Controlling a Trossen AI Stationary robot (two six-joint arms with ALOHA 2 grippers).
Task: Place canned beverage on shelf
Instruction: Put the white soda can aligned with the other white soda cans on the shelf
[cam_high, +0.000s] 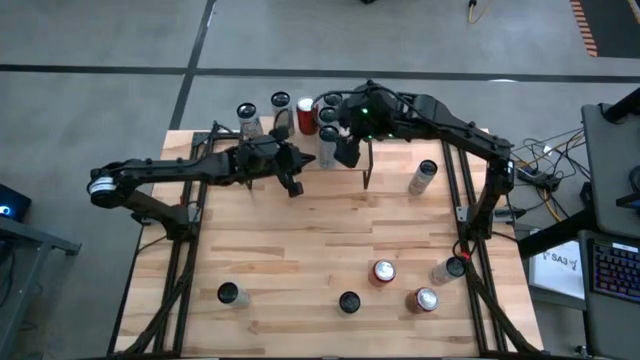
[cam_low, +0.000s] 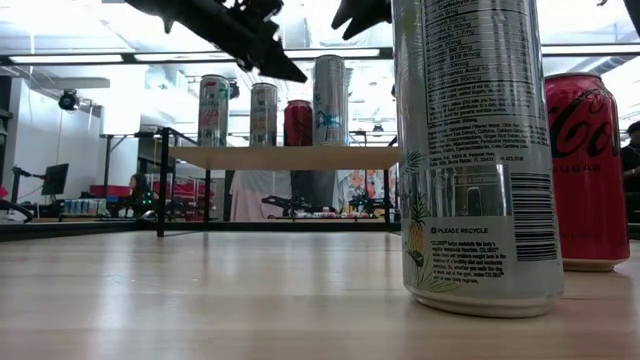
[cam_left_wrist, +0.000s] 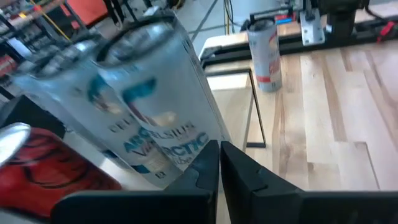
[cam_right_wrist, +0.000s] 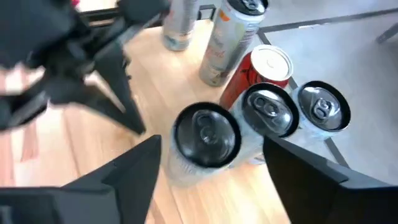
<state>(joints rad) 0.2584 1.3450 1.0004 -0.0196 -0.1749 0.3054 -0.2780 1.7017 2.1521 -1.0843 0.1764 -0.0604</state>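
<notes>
At the near edge of the pale plank bench, from 7 toward 5 o'clock in the high view, stand a dark-topped can, a black-topped can, a red can with a silver lid, a second red can and a silver can just beside the right arm's frame; the low view fills its right half with a tall white can printed with a pineapple and a red cola can just behind it. Farther in, at about 2 o'clock, a slim silver can with a red band rests alone on the bench. Farthest, at 12 o'clock, is the shelf, a small riser with a light wooden top and thin black legs, carrying 4 upright cans in the low view: a pale printed can, a slim silver can, a short red can and a tall silver-blue can. The right claw hangs over the shelf with its fingers spread on either side of a black-lidded can, not touching it, with 2 more black-lidded cans just beside. The left claw, pressed together and empty, hangs over the front edge of the shelf, near its middle.
</notes>
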